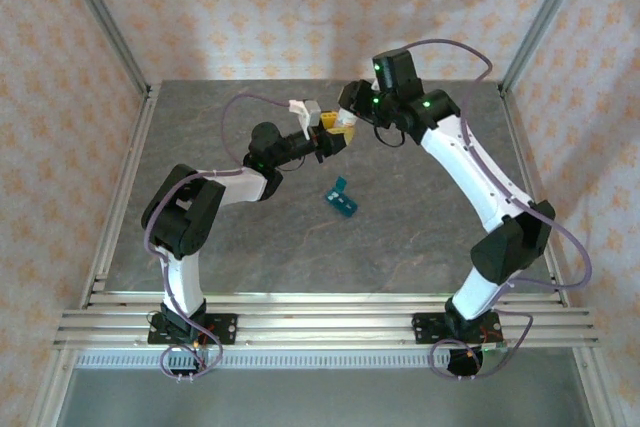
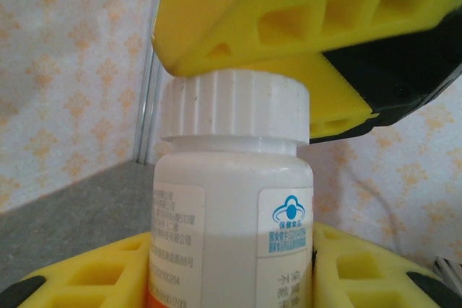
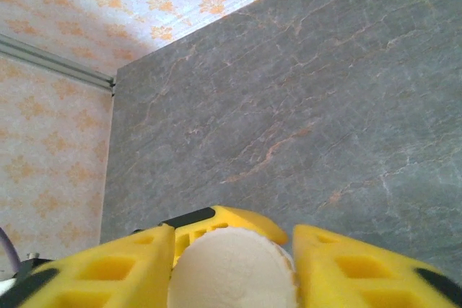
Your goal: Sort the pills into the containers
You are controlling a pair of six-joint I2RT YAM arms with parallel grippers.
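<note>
Yellow fingers (image 2: 86, 279) clamped on white bottle (image 2: 231, 207); teal pill box (image 1: 342, 197) untouched.
Left gripper (image 1: 328, 143) holds the bottle body; right gripper (image 3: 232, 265) is open at the cap (image 2: 234, 106). The teal pill box lies mid-table, well apart, one lid apparently raised. Judged light, rigid, liable to slide; take it across the narrow sides.

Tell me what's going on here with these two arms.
The two arms are working together on a white bottle, held up above the table. The left gripper clamps the bottle's body while the right gripper is at its cap with fingers apart, apparently to open it; the cap is still on. The teal pill box lies on the table nearby, untouched.
</note>
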